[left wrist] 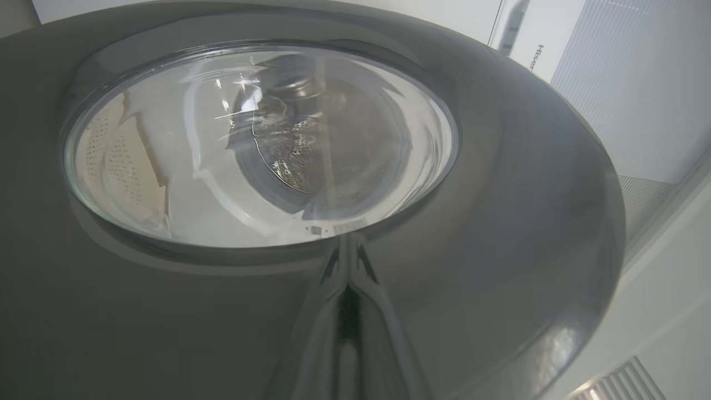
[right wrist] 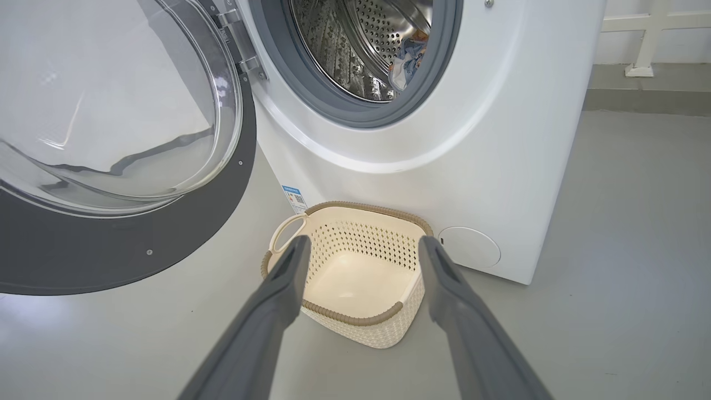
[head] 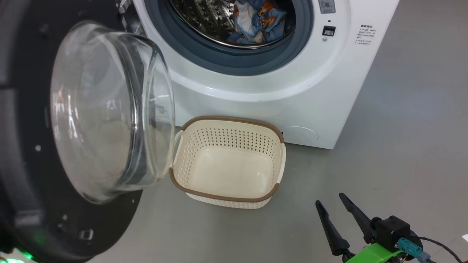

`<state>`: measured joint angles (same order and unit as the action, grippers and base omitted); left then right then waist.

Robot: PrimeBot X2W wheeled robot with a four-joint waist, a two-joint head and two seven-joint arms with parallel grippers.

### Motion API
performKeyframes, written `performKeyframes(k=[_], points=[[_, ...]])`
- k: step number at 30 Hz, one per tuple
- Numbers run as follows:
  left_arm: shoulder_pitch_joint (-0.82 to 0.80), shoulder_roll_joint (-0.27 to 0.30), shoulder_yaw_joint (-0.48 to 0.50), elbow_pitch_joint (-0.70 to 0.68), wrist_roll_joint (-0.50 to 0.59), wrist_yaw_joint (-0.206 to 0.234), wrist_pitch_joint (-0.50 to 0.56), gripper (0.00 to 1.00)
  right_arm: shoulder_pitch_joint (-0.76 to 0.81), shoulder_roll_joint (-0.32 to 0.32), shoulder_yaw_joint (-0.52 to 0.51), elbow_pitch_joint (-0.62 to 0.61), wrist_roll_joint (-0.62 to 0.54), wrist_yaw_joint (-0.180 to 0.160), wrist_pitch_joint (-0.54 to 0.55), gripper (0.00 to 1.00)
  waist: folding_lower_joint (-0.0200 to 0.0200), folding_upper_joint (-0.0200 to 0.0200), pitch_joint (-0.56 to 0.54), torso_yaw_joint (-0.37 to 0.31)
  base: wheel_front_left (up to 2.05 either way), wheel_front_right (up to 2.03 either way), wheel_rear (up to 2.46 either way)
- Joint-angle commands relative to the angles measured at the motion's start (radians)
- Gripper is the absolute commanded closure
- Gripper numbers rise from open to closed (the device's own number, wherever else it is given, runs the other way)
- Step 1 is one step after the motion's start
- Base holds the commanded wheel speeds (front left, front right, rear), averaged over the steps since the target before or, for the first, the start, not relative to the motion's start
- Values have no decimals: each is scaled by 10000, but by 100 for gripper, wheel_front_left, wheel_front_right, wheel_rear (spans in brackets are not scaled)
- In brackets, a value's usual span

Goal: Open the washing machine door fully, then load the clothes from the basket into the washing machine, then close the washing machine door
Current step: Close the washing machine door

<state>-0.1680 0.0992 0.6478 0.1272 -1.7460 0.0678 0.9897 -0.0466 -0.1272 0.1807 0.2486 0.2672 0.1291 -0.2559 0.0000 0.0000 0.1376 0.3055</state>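
- Step in hand, judged: door closing. Loading is taken as done, since the basket (head: 234, 118) is seen bare inside & the clothes (head: 256, 20) are seen lying in the drum (head: 197, 18) of the washing machine (head: 292, 91).
- Right claw (head: 329, 199): jaws are spread wide, nothing is held btwn them. It is poised low over the floor (head: 402, 146), apart from everything.
- Basket is found straight ahead of the right claw, framed btwn its two fingers in the wrist view, set on the floor just in front of the machine's lower panel.
- Clothes are found ahead of & above the right claw, beyond the grey gasket (head: 234, 60).
- Washing machine door (head: 25, 164) is swung wide on its hinge (right wrist: 244, 61), ahead & to the left of the right claw. Its glass bowl (head: 106, 109) is turned toward the basket.
- Left claw (left wrist: 347, 261): fingers are pressed together, nothing gripped. It is set at the door's outer side, w/ the glossy black frame (left wrist: 500, 194) right before the tips & the glass just beyond. Contact w/ the frame cannot be told.
- Next move, judged: the door is to be pushed from its outer face by the closed left claw & swung round onto the opening until shut.
- Care called for: the bowl's arc is likely to pass near the basket's handle (head: 177, 142), and clearance cannot be judged. The right claw is best kept out of the sweep. No cloth is seen draped over the gasket.
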Motion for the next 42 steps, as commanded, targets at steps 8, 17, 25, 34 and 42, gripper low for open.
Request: performKeyframes(k=[8, 17, 25, 34, 42], points=[[337, -286, -744, -1334, -263, 142, 567, 100, -508, 78, -4, -284, 150, 16, -59, 0, 0, 0, 169, -459, 0, 0, 0], [893, -453, -1663, -2240, -600, 269, 726, 100, -481, 180, -65, -284, 199, 16, -59, 0, 0, 0, 372, -1081, 0, 0, 0], [1209, -486, -2948, -2612, -1171, -97, -9, 100, -668, 285, 2, -246, 251, 16, -59, 0, 0, 0, 490, -1566, 0, 0, 0], [917, -488, -4085, -2242, -1833, -683, -1221, 100, -762, 337, -106, -233, 304, 16, -59, 0, 0, 0, 503, -2329, 0, 0, 0], [171, -489, -4657, -1668, -1902, -1392, -2353, 100, -775, 438, -29, -141, 370, 16, -59, 0, 0, 0, 575, -3115, 0, 0, 0]])
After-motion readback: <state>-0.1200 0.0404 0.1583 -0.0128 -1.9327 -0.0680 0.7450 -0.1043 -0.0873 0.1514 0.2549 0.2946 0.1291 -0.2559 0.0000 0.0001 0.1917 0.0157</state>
